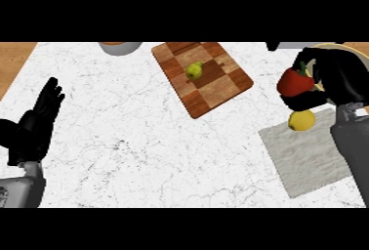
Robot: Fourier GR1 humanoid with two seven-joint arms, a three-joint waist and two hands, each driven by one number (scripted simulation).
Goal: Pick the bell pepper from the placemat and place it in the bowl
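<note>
- Well to the left of the cutting board (203,78), we see the left hand (32,128) near the edge of the view. It is spread and upright, holds nothing, and rests over the white marble counter (144,151).
- Just left of the cutting board's far corner stands a round grey vessel (120,48). The top of the view cuts it off, and we cannot tell what kind of vessel it is.
- The cutting board itself is a checkered wooden one, lying at a slant on the counter.
- A small green fruit (194,71) sits on the board, near its middle.
- To the right of the board and nearer to us lies the grey placemat (311,158), flat on the counter.
- A lemon (302,120) sits at the placemat's far edge, about midway along it.
- Right of the board, beyond the lemon, is the red bell pepper (294,82), its green stem pointing away from us. It is off the placemat and in the grasp of the right hand (337,73).
- The right hand is curled round the bell pepper, with dark fingers (306,101) wrapping it from beneath and from the side away from the board.
- Farthest right of the board, a curved tan rim (344,47) shows past the right hand. We cannot tell what it belongs to.
</note>
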